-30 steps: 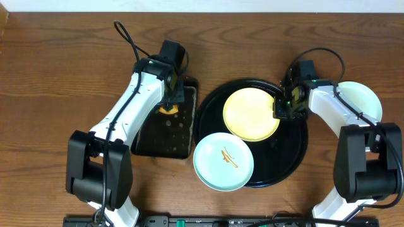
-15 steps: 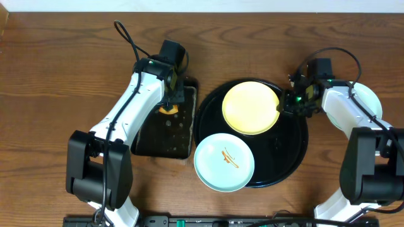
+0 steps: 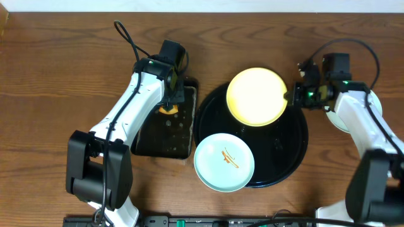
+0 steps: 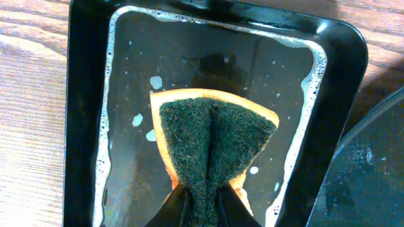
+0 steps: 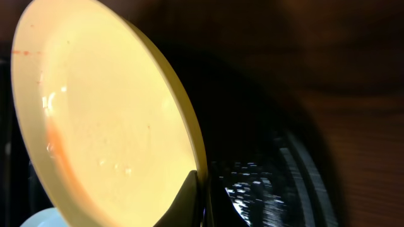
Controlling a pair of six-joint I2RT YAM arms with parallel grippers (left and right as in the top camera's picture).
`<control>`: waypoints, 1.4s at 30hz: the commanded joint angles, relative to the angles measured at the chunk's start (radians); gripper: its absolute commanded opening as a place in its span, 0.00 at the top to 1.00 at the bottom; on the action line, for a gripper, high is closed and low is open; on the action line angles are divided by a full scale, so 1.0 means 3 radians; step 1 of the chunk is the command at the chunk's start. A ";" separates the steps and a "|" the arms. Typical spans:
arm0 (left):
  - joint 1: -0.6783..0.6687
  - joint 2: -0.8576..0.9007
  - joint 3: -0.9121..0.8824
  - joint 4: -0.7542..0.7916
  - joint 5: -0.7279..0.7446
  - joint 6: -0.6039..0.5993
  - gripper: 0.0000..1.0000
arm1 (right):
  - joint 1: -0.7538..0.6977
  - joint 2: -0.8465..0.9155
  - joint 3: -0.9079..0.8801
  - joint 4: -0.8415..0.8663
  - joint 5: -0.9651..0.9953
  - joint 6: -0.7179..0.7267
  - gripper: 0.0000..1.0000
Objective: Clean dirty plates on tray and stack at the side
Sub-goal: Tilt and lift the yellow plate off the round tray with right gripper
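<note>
My right gripper is shut on the right rim of the pale yellow plate and holds it lifted and tilted over the far part of the round black tray. In the right wrist view the yellow plate looks wet, with an orange sauce streak, and the gripper pinches its edge. A mint-blue plate with an orange-brown squiggle lies on the tray's front left rim. Another mint plate lies on the table at the right, mostly behind my right arm. My left gripper is shut on a green-and-orange sponge.
A rectangular black pan holding soapy water stands left of the tray; it also shows in the left wrist view. The sponge is over its far end. Bare wooden table lies all around.
My right gripper has lifted the yellow plate off the tray and moved it up and to the right, tilting it. The left arm has not moved.
</note>
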 commanded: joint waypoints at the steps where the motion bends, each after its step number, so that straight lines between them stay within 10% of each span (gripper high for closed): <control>1: 0.0003 -0.0028 -0.0033 -0.0019 -0.0053 0.0018 0.87 | -0.0009 -0.0332 0.0008 0.0009 0.0464 -0.0163 0.99; 31: 0.0003 -0.0029 -0.0033 -0.0014 -0.0053 0.0018 0.87 | 0.1887 -0.0774 0.0008 -0.0015 0.4198 -0.0580 0.99; 42: 0.0003 -0.0029 -0.0033 -0.0015 -0.0053 0.0018 0.87 | 0.2009 -0.0774 0.0008 0.0146 0.4612 -0.0580 0.99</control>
